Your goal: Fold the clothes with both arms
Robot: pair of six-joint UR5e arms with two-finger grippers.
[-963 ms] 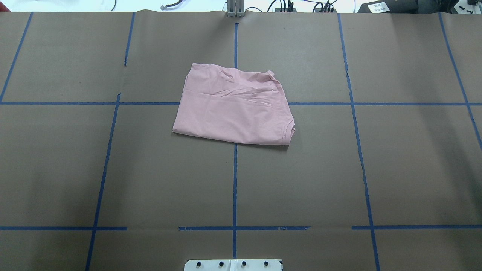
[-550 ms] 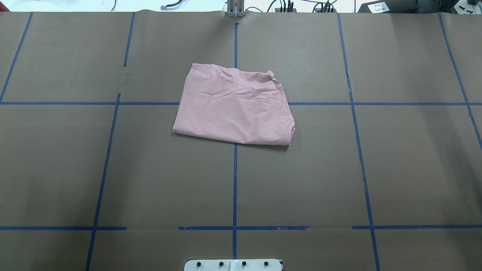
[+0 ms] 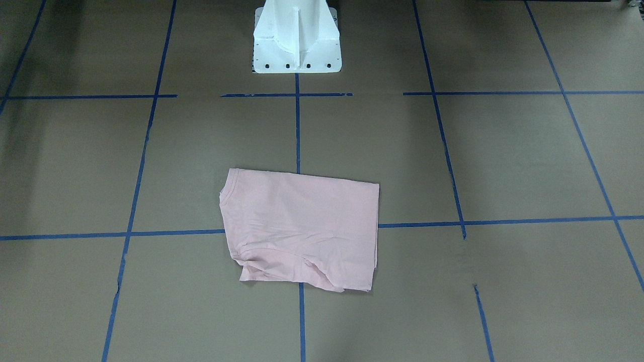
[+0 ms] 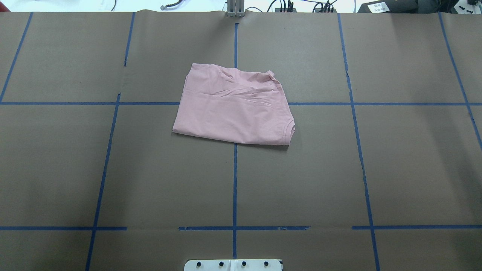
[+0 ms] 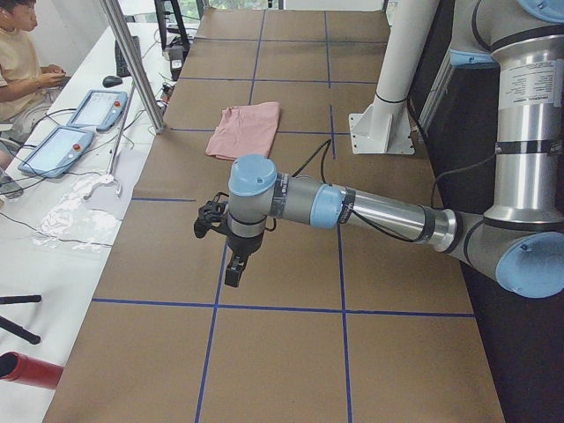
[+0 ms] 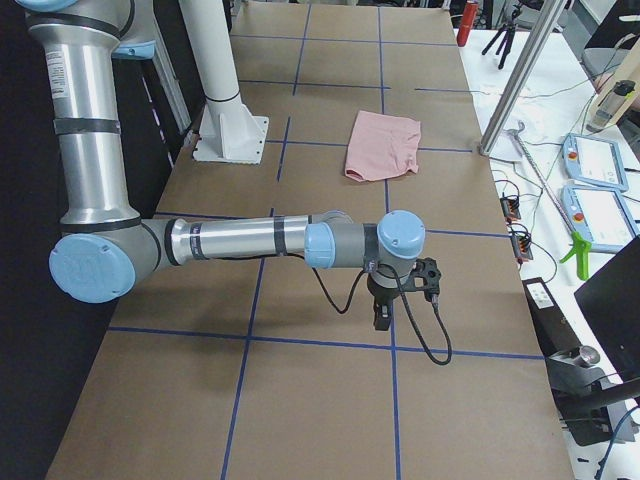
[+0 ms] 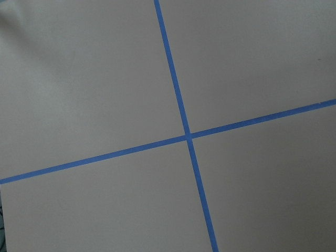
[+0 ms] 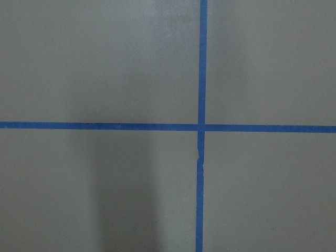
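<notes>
The pale pink T-shirt [image 4: 233,107] lies folded into a rough rectangle at the table's middle, plain side up, its collar at the near right corner. The Snoopy print is hidden. It also shows in the front-facing view [image 3: 302,229] and in both side views [image 5: 245,129] [image 6: 382,143]. My left gripper [image 5: 233,273] hangs point-down over bare table at my far left, well away from the shirt. My right gripper [image 6: 380,318] hangs the same way at my far right. Both show only in the side views, so I cannot tell whether they are open or shut. Both wrist views show only brown table and blue tape.
The brown paper table [image 4: 339,169] carries a blue tape grid. The white pedestal base [image 3: 297,45] stands at the robot's edge. Metal posts [image 5: 132,62] [image 6: 520,70], teach pendants [image 5: 97,110] [image 6: 595,160] and a seated operator [image 5: 18,62] are along the far side.
</notes>
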